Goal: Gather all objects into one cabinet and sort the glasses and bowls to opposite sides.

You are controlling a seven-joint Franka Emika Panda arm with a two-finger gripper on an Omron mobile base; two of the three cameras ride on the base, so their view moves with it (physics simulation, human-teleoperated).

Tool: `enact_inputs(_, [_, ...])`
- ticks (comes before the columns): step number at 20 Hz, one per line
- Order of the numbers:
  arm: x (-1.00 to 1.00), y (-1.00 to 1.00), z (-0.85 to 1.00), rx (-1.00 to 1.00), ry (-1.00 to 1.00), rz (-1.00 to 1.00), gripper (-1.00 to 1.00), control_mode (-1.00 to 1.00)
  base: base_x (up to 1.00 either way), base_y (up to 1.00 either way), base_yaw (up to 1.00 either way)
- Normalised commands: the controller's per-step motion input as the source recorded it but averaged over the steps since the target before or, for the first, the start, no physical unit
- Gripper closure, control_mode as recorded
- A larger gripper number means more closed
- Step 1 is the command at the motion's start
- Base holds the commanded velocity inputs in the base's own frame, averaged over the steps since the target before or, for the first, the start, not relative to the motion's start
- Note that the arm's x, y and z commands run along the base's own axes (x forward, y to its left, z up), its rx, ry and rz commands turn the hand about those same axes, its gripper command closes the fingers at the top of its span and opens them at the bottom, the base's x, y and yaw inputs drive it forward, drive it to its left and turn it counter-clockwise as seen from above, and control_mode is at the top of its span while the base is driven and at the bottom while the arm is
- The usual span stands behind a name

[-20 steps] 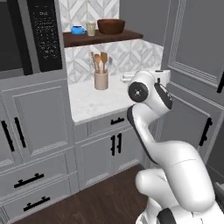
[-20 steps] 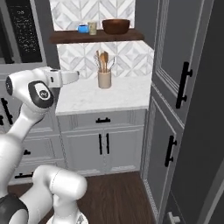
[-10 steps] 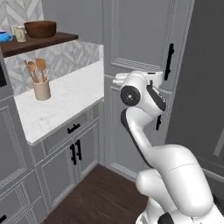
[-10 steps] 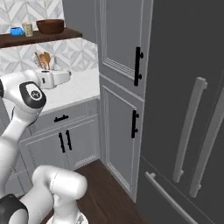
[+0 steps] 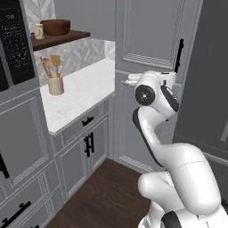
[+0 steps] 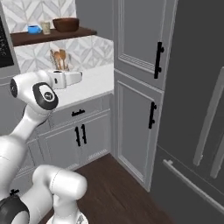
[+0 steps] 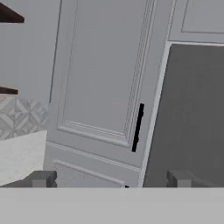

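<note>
Where the left base view looks past the arm, the brown bowl [image 5: 55,27] and pale tumbler [image 5: 38,30] sit on the wall shelf [image 5: 62,38], above the countertop [image 5: 84,91] and utensil crock [image 5: 55,84].

From the right base view, a blue cup [image 6: 33,29] stands left of them.

Along the hand view, the tool [image 7: 110,179] is spread apart and empty, facing the tall cabinet door [image 7: 100,74].

The blue cup [image 6: 33,29] (tiny) sits too small to read detail.
</note>
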Motion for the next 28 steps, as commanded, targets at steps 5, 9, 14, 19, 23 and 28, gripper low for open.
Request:
enact_inputs(5, [0.0,0.0,0.0,0.0,0.0,0.0,-1.0,1.0,-0.92,0.61,-0.05])
enact_inputs(9, [0.0,0.0,0.0,0.0,0.0,0.0,-1.0,1.0,-0.07,0.02,-0.48])
enact_inputs(14, [0.0,0.0,0.0,0.0,0.0,0.0,-1.0,1.0,-0.18,-0.01,-0.95])
enact_inputs(19, [0.0,0.0,0.0,0.0,0.0,0.0,-1.0,1.0,-0.27,0.01,-0.46])
enact_inputs(23, [0.0,0.0,0.0,0.0,0.0,0.0,-1.0,1.0,-0.07,0.02,-0.43])
enact_inputs(28, [0.0,0.0,0.0,0.0,0.0,0.0,-1.0,1.0,-0.22,0.04,-0.85])
